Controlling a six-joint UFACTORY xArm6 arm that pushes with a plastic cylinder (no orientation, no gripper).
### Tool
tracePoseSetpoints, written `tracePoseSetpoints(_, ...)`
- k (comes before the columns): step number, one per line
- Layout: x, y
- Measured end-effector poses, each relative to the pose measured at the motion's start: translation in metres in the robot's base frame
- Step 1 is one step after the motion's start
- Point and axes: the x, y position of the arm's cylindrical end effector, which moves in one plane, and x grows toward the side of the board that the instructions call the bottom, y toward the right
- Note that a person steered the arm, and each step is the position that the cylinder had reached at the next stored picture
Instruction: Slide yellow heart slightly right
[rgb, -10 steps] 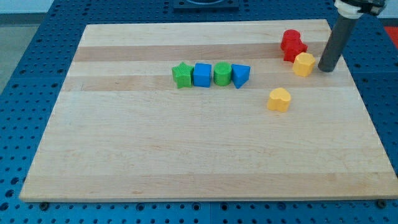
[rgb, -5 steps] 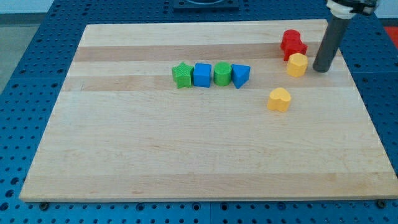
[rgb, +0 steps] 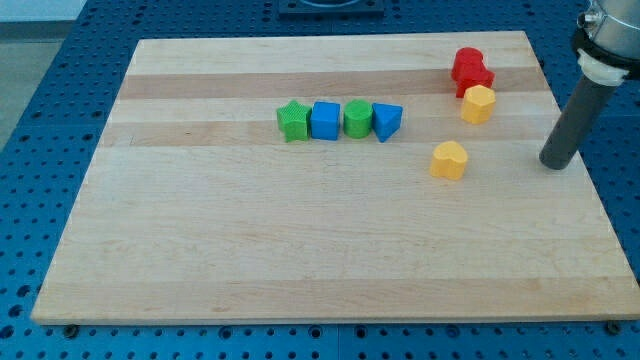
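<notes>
Bright, even light; sharp focus, faint shadows.

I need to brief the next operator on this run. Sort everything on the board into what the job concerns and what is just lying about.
Belongs to the job:
- yellow heart
- my tip, at the heart's right, apart from it

Just lying about:
- yellow block
- two red blocks
- green star
- blue cube
- green cylinder
- blue triangular block
</notes>
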Motion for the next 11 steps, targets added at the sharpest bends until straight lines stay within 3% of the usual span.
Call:
tracePoseSetpoints(2,0.012,-0.033)
tracePoseSetpoints(4,0.051,-0.085)
tracePoseSetpoints(6,0.03,-0.147)
tracePoseSetpoints(11,-0.023,-0.114)
